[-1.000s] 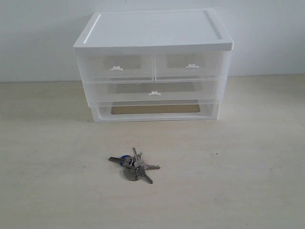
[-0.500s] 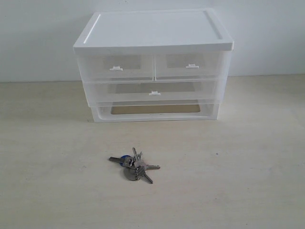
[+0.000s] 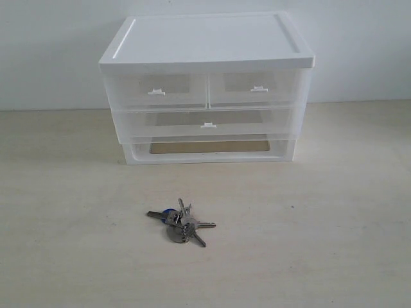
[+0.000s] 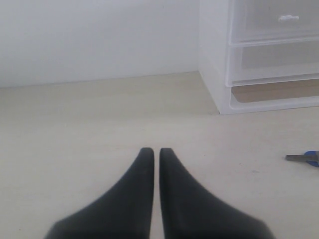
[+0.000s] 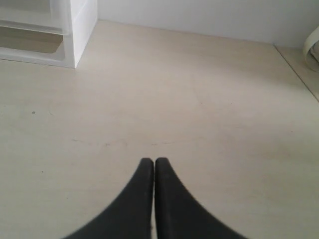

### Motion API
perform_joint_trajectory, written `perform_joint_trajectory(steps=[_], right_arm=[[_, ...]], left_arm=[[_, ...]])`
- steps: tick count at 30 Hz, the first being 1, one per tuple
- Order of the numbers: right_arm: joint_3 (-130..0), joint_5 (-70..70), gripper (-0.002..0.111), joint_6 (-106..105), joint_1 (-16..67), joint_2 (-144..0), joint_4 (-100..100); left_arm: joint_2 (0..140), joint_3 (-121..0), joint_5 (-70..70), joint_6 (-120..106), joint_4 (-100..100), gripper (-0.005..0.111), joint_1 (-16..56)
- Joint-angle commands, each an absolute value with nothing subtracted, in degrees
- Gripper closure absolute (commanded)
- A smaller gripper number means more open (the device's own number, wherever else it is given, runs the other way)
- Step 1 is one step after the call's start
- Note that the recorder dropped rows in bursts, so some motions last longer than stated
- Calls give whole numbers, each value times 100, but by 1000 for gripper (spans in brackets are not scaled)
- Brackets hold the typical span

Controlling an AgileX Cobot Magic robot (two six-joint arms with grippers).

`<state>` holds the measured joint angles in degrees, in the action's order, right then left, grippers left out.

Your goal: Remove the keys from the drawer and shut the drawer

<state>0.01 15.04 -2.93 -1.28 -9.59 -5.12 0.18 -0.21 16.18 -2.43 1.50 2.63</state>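
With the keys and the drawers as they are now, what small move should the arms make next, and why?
Probably none, only rest: the keys lie on the table in front of the cabinet, the top right drawer looks fully closed, and the left pincer and right pincer are shut and empty.

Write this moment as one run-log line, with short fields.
keys: on table, before cabinet | drawer: shut | left gripper: shut, empty | right gripper: shut, empty

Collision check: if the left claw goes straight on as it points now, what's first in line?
The left claw has only bare table ahead, then probably the white wall. The cabinet and the keys lie off to one side of that line. Depth unclear.
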Motion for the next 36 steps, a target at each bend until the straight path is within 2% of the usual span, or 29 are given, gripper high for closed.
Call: perform_joint_trajectory(steps=[1, 36], right_arm=[[0, 1527, 109, -310, -170, -929, -522], [0, 1488, 109, -162, -170, -929, -465]], left_arm=[[0, 0, 1616, -195, 105, 102, 237], [0, 0, 1589, -195, 105, 102, 237]])
